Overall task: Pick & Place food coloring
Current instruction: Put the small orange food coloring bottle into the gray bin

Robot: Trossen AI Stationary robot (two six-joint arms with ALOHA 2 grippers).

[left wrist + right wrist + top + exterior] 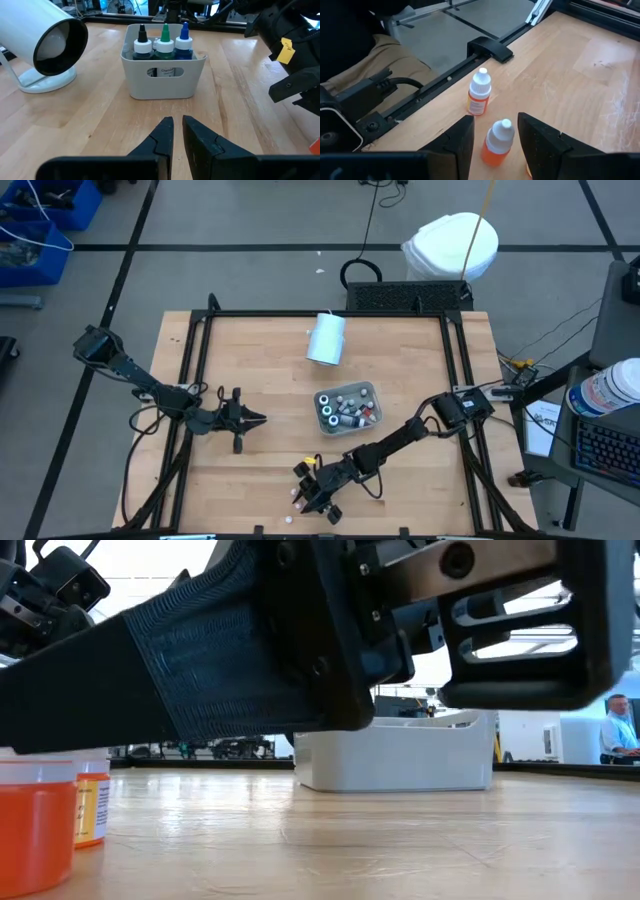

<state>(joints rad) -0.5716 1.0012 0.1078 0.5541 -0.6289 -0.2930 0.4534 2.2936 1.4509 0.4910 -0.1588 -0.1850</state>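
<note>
Three small orange food coloring bottles with white caps stand on the table near its front edge. One (480, 98) stands free. Another stands between the fingers of my right gripper (496, 120), which is open, with a narrow gap showing on each side. The low view shows two of the bottles (35, 830) resting on their bases. More food coloring bottles (165, 42) stand in the pale tray (372, 391) at mid-table. My left gripper (262, 419) waits to the tray's left, shut to a thin slit, with nothing in it.
A pale lamp stands behind the tray. A black frame rail (485, 47) runs along the table edge close to the orange bottles. My right arm (300, 640) fills the top of the low view. A person (620, 730) is far off in the room.
</note>
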